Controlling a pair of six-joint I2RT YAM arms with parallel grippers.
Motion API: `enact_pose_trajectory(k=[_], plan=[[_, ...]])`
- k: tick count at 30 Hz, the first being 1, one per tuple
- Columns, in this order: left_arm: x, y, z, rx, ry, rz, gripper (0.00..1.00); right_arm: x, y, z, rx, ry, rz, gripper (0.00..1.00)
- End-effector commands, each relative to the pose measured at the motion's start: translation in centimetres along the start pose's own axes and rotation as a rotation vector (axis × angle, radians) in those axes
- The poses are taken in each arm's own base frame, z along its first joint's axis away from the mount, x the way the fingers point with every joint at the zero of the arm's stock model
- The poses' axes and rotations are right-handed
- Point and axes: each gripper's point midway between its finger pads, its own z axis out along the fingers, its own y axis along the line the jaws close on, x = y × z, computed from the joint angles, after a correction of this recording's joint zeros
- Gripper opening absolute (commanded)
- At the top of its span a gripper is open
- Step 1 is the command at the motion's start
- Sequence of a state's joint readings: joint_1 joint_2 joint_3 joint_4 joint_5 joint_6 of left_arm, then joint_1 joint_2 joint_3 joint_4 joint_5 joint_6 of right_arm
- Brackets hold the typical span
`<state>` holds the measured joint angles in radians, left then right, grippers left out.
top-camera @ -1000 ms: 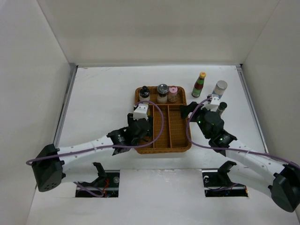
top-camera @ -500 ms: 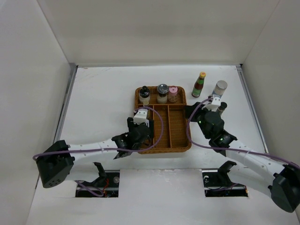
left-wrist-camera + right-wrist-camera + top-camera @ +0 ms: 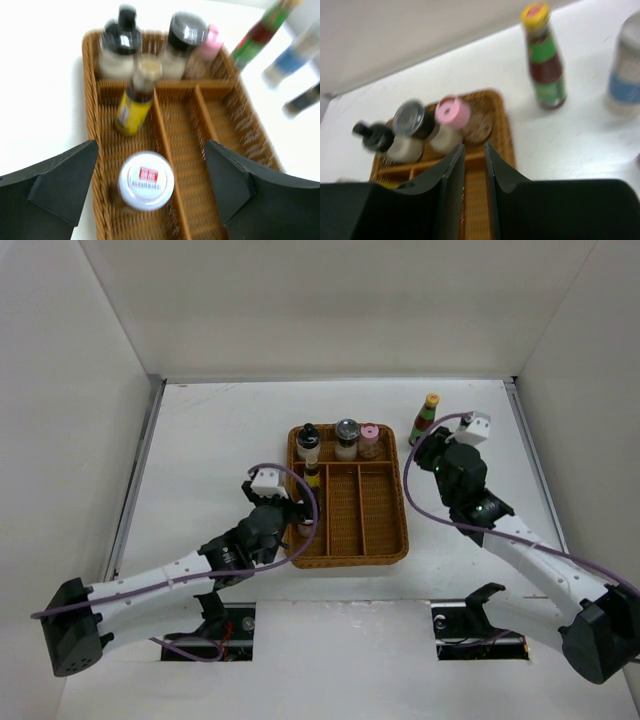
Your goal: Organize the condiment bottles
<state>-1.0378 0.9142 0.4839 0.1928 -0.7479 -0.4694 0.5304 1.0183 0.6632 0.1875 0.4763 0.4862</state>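
Note:
The brown wicker tray [image 3: 385,540] holds a dark shaker [image 3: 308,440], a silver-lidded jar [image 3: 346,438] and a pink-lidded jar [image 3: 369,440] in its back row. A brown yellow-labelled bottle [image 3: 134,102] and a white-lidded jar [image 3: 146,180] stand in its left compartment. My left gripper [image 3: 151,165] is open, fingers wide on either side of the white-lidded jar and above it. The green yellow-capped bottle [image 3: 425,420], the white-blue cylinder [image 3: 625,75] and another dark shaker [image 3: 302,102] stand right of the tray. My right gripper [image 3: 473,146] hangs raised there, jaws drawn to a narrow, empty slit.
White walls close in the table on the left, back and right. The tray's middle and right compartments [image 3: 220,125] hold nothing. My right arm [image 3: 520,550] crosses the table to the right of the tray, and it hides the cylinder in the top view.
My left gripper has opened and risen, uncovering the brown bottle and white-lidded jar. My right gripper has closed and moved up and back from the dark shaker.

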Motion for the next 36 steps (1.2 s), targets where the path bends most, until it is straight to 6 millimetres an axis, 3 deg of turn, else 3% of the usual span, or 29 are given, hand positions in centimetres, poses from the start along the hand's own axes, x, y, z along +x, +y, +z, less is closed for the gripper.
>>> enact_pose_trajectory(k=[1, 4, 7, 11, 15, 20, 25, 36], plan=[[-5.7, 0.2, -0.4, 0.015, -0.173, -0.099, 0.88, -5.3, -1.2, 1.4, 0.09, -0.083, -0.039, 0.35], [-8.6, 1.6, -0.4, 0.008, -0.289, -0.177, 0.87, -7.8, -2.5, 2.9, 0.159, -0.089, -0.095, 0.51], [-9.8, 3.8, 0.0, -0.024, -0.358, -0.219, 0.85, -8.7, -3.7, 5.1, 0.21, -0.056, -0.141, 0.67], [-8.1, 7.2, 0.5, -0.091, -0.39, -0.264, 0.84, -7.6, -4.0, 8.7, 0.212, 0.031, -0.175, 0.82], [-6.7, 8.4, 0.5, -0.111, -0.386, -0.291, 0.84, -7.1, -4.9, 11.2, 0.241, 0.061, -0.19, 0.85], [-5.4, 8.3, 1.3, -0.107, -0.357, -0.294, 0.85, -6.4, -5.8, 13.5, 0.264, 0.092, -0.204, 0.83], [-4.4, 8.1, 1.9, -0.095, -0.326, -0.298, 0.85, -6.1, -5.4, 15.6, 0.245, 0.105, -0.265, 0.77], [-3.6, 8.2, 2.6, -0.098, -0.302, -0.292, 0.85, -4.7, -6.2, 17.6, 0.269, 0.139, -0.286, 0.53]])
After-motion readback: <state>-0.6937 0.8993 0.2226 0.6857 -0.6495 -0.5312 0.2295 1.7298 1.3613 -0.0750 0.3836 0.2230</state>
